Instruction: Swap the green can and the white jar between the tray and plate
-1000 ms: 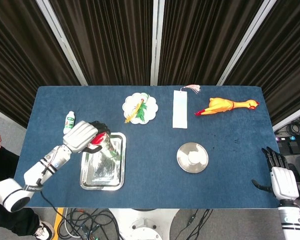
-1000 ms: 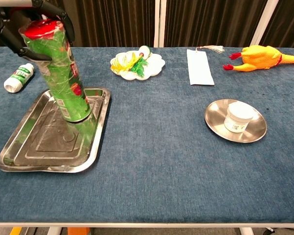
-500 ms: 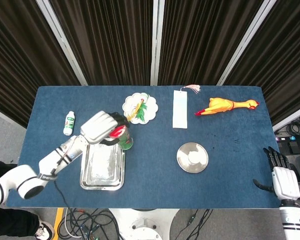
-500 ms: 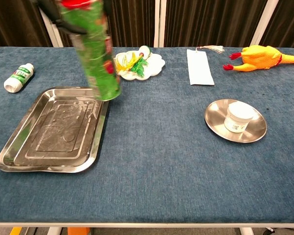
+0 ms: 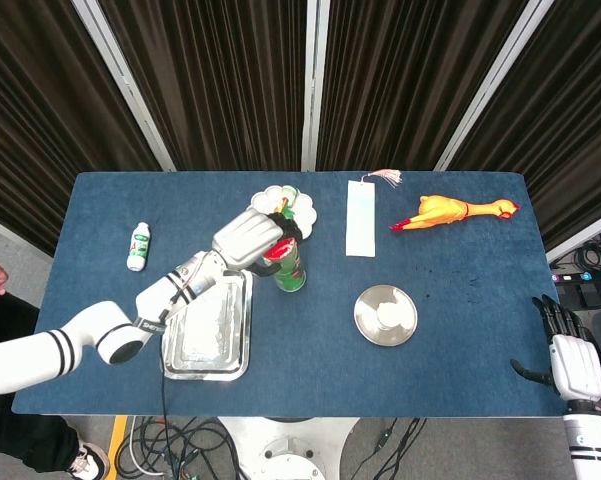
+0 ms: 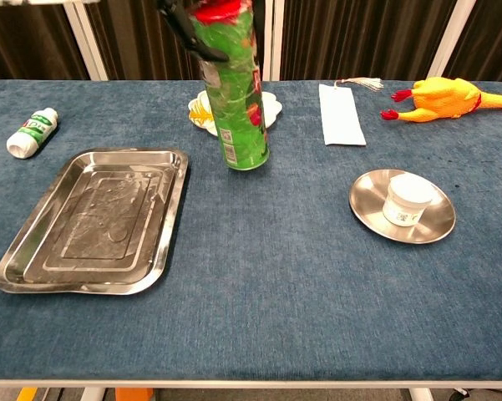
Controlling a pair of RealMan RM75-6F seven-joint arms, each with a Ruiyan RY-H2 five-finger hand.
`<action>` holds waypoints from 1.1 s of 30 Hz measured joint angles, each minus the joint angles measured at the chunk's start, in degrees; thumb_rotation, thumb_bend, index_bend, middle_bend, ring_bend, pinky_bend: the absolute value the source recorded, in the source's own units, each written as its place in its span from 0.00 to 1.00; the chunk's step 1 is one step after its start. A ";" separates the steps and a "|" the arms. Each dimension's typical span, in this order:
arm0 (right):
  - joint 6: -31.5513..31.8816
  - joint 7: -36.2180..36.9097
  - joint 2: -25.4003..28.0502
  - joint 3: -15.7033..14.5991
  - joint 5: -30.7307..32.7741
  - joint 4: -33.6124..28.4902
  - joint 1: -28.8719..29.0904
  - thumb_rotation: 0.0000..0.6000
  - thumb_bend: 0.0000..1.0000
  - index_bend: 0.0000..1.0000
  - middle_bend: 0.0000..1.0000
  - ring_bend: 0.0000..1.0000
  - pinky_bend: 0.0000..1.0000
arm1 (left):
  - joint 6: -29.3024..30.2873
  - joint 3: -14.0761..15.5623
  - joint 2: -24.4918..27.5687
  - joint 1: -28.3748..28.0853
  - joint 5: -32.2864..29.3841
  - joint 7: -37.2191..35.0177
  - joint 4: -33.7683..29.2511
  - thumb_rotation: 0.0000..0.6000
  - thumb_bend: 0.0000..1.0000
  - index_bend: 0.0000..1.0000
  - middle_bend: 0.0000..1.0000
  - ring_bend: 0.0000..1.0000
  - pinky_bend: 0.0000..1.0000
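Observation:
My left hand (image 5: 248,238) grips the tall green can (image 5: 288,266) near its red lid. The can (image 6: 236,93) is upright, slightly tilted, over the blue cloth right of the steel tray (image 5: 242,330), its base at or just above the table; only dark fingers (image 6: 182,18) show in the chest view. The tray (image 6: 100,219) holds nothing. The white jar (image 5: 387,314) sits in the round steel plate (image 5: 365,325) to the right; jar (image 6: 408,199), plate (image 6: 364,205). My right hand (image 5: 566,355) hangs open off the table's right front corner.
A small white bottle (image 5: 138,246) (image 6: 32,132) lies left of the tray. Just behind the can sits a white flower-shaped dish (image 5: 306,214) (image 6: 271,109). A white paper strip (image 5: 361,230) (image 6: 341,114) and a rubber chicken (image 5: 450,212) (image 6: 447,96) lie at the back right.
My left hand has carried the green can up out of the tray and to the right, lowering it in front of the flower dish. The right hand has stayed put.

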 measured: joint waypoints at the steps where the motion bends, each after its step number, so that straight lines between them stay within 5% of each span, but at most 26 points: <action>1: -0.07 0.19 -0.03 0.05 0.14 0.20 -0.02 1.00 0.08 0.00 0.00 0.00 0.00 | -0.30 0.15 -0.35 -0.28 -0.08 -0.16 0.53 1.00 0.32 0.40 0.37 0.31 0.58; 10: -0.31 1.02 -0.19 0.21 0.44 0.99 -0.14 1.00 0.08 0.00 0.00 0.00 0.00 | -0.78 1.38 -4.21 -1.92 -0.43 -1.28 5.19 1.00 0.31 0.35 0.34 0.29 0.57; 16: -0.37 1.16 -0.20 0.26 0.48 1.11 -0.19 1.00 0.08 0.00 0.00 0.00 0.00 | 0.83 2.48 -4.71 -1.96 1.22 -1.78 5.56 1.00 0.26 0.20 0.19 0.11 0.40; 22: -0.76 0.96 -0.32 0.16 0.44 1.11 -0.08 1.00 0.08 0.00 0.00 0.00 0.00 | 2.65 2.82 -3.93 -1.60 1.92 -1.86 4.88 1.00 0.25 0.11 0.12 0.06 0.34; 33: -1.55 0.11 0.44 -0.27 -1.05 -0.62 0.77 1.00 0.08 0.00 0.00 0.00 0.00 | 5.78 4.91 2.05 3.13 0.19 1.03 -0.43 1.00 0.24 0.11 0.11 0.05 0.32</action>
